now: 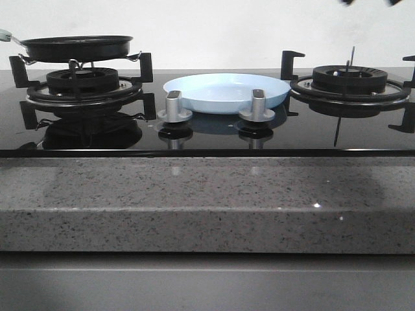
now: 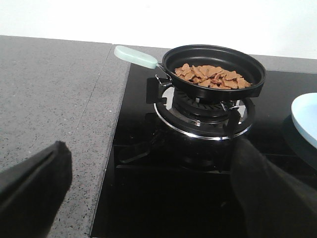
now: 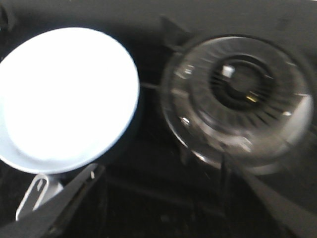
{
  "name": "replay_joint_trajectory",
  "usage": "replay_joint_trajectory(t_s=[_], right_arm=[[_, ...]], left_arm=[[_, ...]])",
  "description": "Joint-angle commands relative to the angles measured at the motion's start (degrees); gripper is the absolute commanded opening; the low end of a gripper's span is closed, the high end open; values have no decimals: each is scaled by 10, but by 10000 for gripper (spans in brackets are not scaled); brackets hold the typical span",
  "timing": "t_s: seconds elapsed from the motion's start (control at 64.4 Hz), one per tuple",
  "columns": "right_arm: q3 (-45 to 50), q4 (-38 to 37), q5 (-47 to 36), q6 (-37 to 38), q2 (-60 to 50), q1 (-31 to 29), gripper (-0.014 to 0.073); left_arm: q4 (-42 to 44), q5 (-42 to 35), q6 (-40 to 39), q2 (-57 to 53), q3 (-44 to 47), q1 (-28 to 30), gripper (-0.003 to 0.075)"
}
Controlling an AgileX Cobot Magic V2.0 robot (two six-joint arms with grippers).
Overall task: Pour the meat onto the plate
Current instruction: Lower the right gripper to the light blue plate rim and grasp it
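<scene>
We find the meat [image 2: 212, 76] heaped in a black frying pan [image 2: 213, 67] seated on the left burner [image 1: 82, 82] of the hob, its pale handle [image 2: 135, 57] pointing toward the grey counter [image 2: 49, 99]. The plate [image 1: 225, 91] sits bare at the hob's centre, between the 2 burners and just behind 2 silver knobs [image 1: 174, 103]. The left gripper [image 2: 148, 198] hangs short of the pan, fingers wide apart, holding nothing. The right gripper [image 3: 163, 208] hovers above plate and right burner [image 3: 240, 96], fingers likewise spread

Both wrist views show matte black, wedge-shaped jaws
</scene>
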Motion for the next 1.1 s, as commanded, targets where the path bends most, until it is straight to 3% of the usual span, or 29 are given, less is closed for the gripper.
replay_joint_trajectory(t_s=[0.0,0.28,0.451,0.901,1.088], right_arm=[[-94,4,25,-15,48,13,489],[-352,4,205,-15,260,24,407],[-467,4,270,-19,345,24,389],[-499,5,275,-29,394,28,386],[-499,8,275,-29,396,30,220]], left_arm=[[-1,-46,-5,3,-20,1,639],[-1,-46,-5,3,-20,1,639],[-1,-46,-5,3,-20,1,639],[-1,-47,-5,3,-20,1,639],[-1,-49,-5,3,-20,1,639]])
